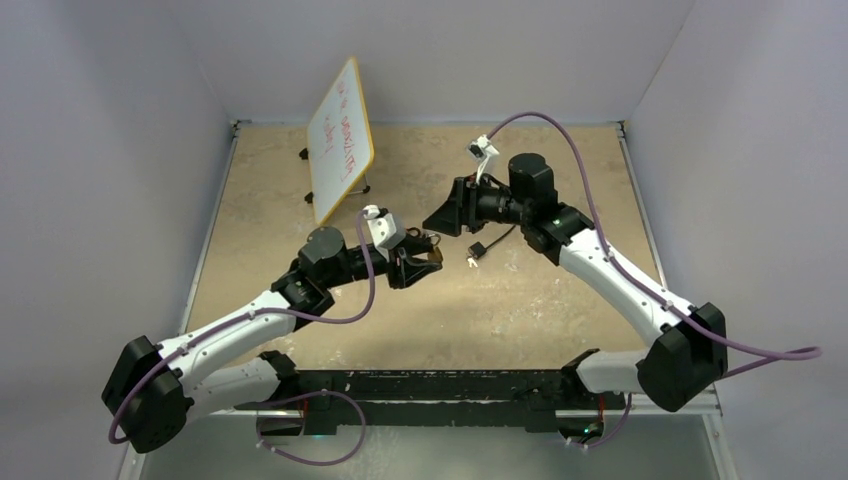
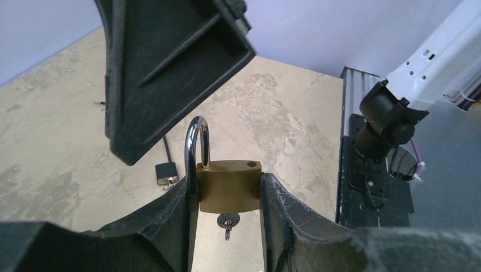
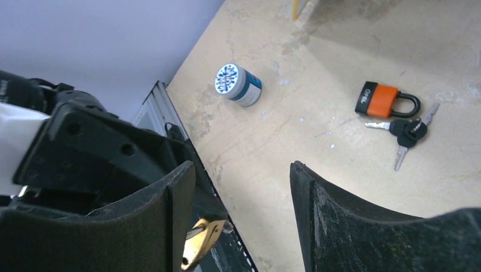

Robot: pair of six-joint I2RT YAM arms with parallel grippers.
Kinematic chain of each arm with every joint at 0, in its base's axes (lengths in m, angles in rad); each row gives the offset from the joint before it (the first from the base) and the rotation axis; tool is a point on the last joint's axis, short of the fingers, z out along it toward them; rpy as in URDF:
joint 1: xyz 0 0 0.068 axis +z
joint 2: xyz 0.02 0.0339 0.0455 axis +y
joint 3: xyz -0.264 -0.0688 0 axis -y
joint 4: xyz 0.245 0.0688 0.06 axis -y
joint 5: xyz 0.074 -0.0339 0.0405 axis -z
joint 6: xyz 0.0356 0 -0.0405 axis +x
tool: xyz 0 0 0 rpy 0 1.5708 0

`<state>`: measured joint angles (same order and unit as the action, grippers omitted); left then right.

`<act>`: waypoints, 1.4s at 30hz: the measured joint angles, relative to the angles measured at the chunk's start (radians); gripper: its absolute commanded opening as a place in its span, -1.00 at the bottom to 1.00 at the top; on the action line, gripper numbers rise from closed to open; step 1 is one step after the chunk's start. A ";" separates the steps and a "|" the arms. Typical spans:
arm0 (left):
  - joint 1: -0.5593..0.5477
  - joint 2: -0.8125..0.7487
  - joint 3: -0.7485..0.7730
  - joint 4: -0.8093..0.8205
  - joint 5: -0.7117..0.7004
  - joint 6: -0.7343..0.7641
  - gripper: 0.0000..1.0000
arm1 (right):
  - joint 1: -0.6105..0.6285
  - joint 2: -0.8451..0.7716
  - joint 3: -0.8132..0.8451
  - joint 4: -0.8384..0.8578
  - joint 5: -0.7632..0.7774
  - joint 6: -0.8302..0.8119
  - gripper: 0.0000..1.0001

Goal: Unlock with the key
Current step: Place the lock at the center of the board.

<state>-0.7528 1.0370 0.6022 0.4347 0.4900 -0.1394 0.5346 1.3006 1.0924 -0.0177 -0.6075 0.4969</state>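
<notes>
Centrally, 1 brass padlock [image 2: 230, 190] sits upright and raised off the tabletop [image 1: 520, 310]. It has a blocky rectangular body of brushed yellow metal. The left hand [image 1: 425, 258] clamps it by its 2 narrow sides between 2 matte black, scuffed fingers [image 2: 164, 221]. Its shackle [image 2: 195, 144] is 1 polished chrome hoop; 1 leg enters the body, while the other end stands away from the 1 bare round hole in the body's top. 1 small silvery key [image 2: 227, 220] projects from the underside of the body.

The right hand [image 3: 243, 170] is partly open and holds nothing. In the left wrist view, 1 of its ribbed black fingers hangs close beside the shackle; whether they touch cannot be told.

The tabletop is flat and beige, with a mottled, stone-like pattern.

On it lie 2 further locks:
- 1 orange padlock [image 3: 383, 99], with a black shackle. A bunch of black-headed keys [image 3: 411, 133] lies just beside it, and 3 silvery blades show.
- 1 small black padlock [image 2: 166, 171], boxy in shape.

Also present:
- 1 squat round tub [image 3: 238, 85], with blue-and-white sides and a patterned lid.
- 1 flat rectangular whiteboard [image 1: 340, 140], yellow-framed and tilted, with red writing.
</notes>
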 measured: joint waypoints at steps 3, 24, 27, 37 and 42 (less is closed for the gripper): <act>0.000 0.000 0.000 -0.003 0.013 0.000 -1.00 | 0.000 0.011 0.001 -0.026 0.023 0.000 0.27; -0.018 0.289 -0.017 -0.453 -0.375 -0.464 -0.98 | 0.000 0.120 -0.083 -0.229 0.415 0.233 0.14; -0.050 0.432 0.052 -0.517 -0.422 -0.531 -0.90 | 0.000 0.122 -0.108 -0.232 0.415 0.245 0.13; -0.112 0.536 0.176 -0.591 -0.527 -0.621 -0.03 | 0.000 0.130 -0.156 -0.232 0.422 0.262 0.14; -0.112 0.529 0.180 -0.607 -0.552 -0.624 0.21 | 0.000 0.141 -0.156 -0.231 0.434 0.261 0.16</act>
<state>-0.8646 1.5665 0.7822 -0.1719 -0.0616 -0.7635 0.5343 1.4418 0.9363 -0.2489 -0.1734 0.7582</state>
